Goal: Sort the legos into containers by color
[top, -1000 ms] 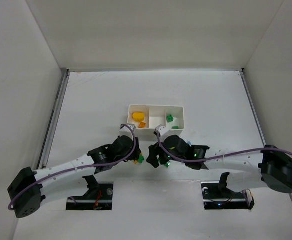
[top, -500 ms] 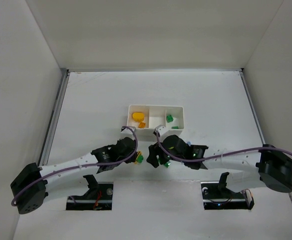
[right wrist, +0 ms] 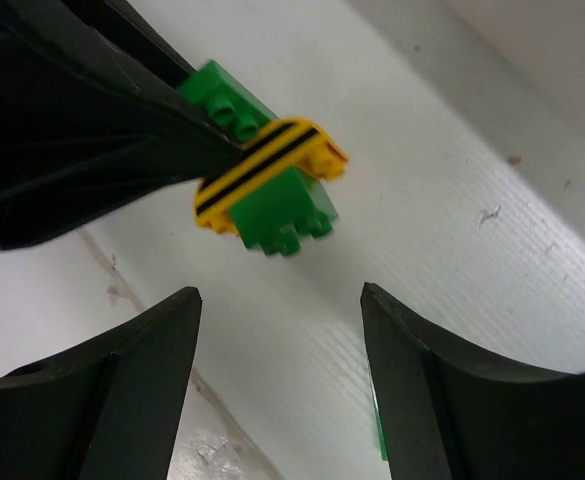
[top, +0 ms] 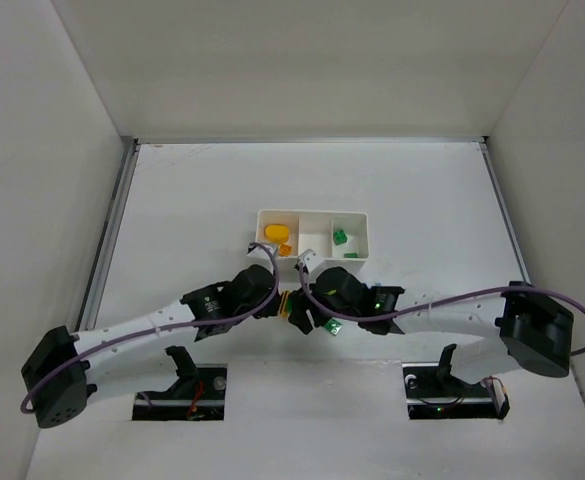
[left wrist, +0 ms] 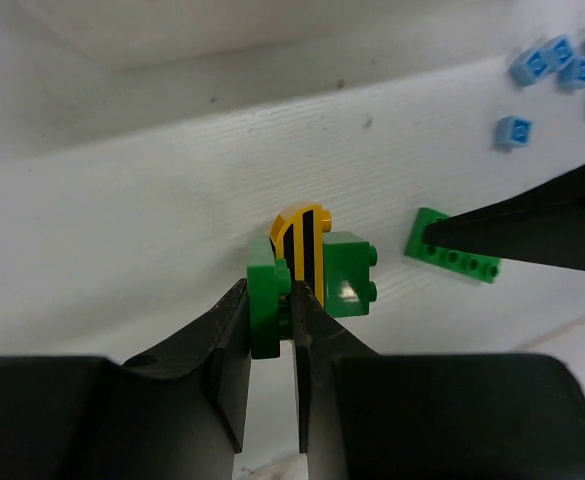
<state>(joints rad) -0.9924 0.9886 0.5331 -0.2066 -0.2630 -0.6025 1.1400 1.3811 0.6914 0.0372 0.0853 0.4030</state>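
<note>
A small clump of legos (left wrist: 312, 265) has two green bricks joined to a yellow piece with black stripes. My left gripper (left wrist: 272, 300) is shut on the clump's left green brick (left wrist: 263, 300). The clump (right wrist: 272, 185) sits just ahead of my right gripper (right wrist: 282, 330), which is open and holds nothing. In the top view the two grippers, left (top: 275, 299) and right (top: 302, 312), meet in front of the white three-part containers (top: 312, 212). Yellow-orange legos (top: 275, 233) lie in its left compartment and green ones (top: 340, 237) in its right. The middle compartment looks bare.
A flat green plate (left wrist: 452, 262) lies on the table right of the clump, partly under the right arm's dark finger (left wrist: 532, 225). Several light blue bricks (left wrist: 552, 60) are scattered farther right. Side walls enclose the table.
My left gripper has closed on the green brick of the clump. Both grippers have shifted slightly toward the tray and closer together.
</note>
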